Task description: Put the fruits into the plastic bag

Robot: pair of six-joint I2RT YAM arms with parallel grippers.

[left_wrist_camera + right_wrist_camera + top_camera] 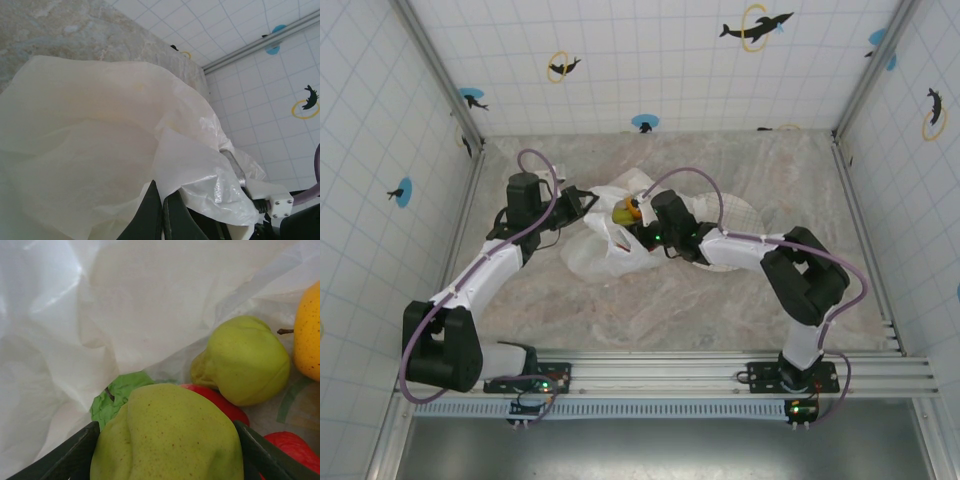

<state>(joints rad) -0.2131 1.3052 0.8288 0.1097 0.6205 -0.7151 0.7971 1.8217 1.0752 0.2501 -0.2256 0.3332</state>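
Large white translucent crinkly plastic bag (605, 258): slumped on the tabletop, midway between left and right edges, nearer the far edge, mouth open. Inside, on the film: yellow-green speckled pear-shaped fruit (167, 440) foremost, overlapping a glossy red fruit (220, 402); smaller yellow-green fruit (242, 360) beyond; orange-yellow fruit (308, 335), brown-stemmed, just beside it; second red fruit (292, 447) lower right; crinkled green piece (117, 397) left.

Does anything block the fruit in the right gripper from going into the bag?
Nothing visible does. The yellow-green fruit, held in the right gripper, is already inside the mouth of the plastic bag, whose edge the left gripper pinches. Beneath it lie loose fruits: a green pear and a red fruit.
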